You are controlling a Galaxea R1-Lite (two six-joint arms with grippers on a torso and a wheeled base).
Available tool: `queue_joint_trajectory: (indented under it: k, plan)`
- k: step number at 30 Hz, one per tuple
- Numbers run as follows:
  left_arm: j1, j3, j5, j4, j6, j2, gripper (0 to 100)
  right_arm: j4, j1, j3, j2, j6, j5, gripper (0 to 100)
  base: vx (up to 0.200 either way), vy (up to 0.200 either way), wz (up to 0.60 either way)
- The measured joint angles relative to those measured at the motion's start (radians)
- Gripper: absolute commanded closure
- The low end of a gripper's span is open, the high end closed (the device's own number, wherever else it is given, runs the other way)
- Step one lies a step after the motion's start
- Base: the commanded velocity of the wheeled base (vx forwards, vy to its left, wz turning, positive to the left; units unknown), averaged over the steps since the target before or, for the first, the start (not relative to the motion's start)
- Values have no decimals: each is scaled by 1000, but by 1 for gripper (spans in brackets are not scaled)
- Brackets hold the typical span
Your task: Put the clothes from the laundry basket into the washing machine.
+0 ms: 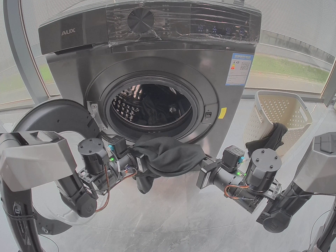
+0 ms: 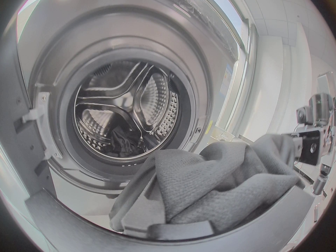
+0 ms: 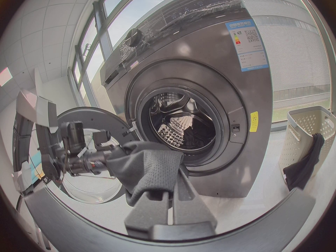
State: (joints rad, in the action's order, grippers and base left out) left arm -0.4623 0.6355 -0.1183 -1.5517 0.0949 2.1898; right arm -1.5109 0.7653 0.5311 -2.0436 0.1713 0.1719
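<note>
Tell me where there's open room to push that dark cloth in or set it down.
The drum mouth is open above the dark garment, one dark item low inside. Bare floor lies between the open door and the laundry basket. It's crowded just below the mouth, where the left pincer and right pincer hold the garment between them.

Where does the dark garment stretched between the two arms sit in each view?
Head view: dark garment at lower centre, just below the drum opening.
Left wrist view: dark garment in close foreground, drum opening behind.
Right wrist view: dark garment in close foreground, drum opening behind.
Shared landmark: the drum opening.
</note>
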Motion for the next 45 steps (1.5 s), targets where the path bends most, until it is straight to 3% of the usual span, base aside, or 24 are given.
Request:
queue_joint_trajectory:
  k: [1,8,15,21,29,34,45]
  plan:
    - [0,-9,0,0,0,-13,100,-1,0,-7,0,0,0,0,0,0,0]
    - [-2,-83,3,-1,3,-116,100,0,14,-46,-1,-1,-4,0,0,0,0]
    - [-2,-209,-2,-1,20,-247,100,-6,16,-236,-16,-15,-29,0,0,0,0]
    - [-2,-328,-4,0,25,-340,100,-34,-14,-311,-34,-12,-41,0,0,0,0]
    - [5,-363,9,-1,17,-375,100,-39,-116,-280,-16,-14,-28,0,0,0,0]
    - [6,-366,27,-1,10,-383,100,-40,-159,-236,-1,-16,16,0,0,0,0]
    - [-3,-381,117,0,-25,-392,100,-40,-179,-213,17,-14,20,0,0,0,0]
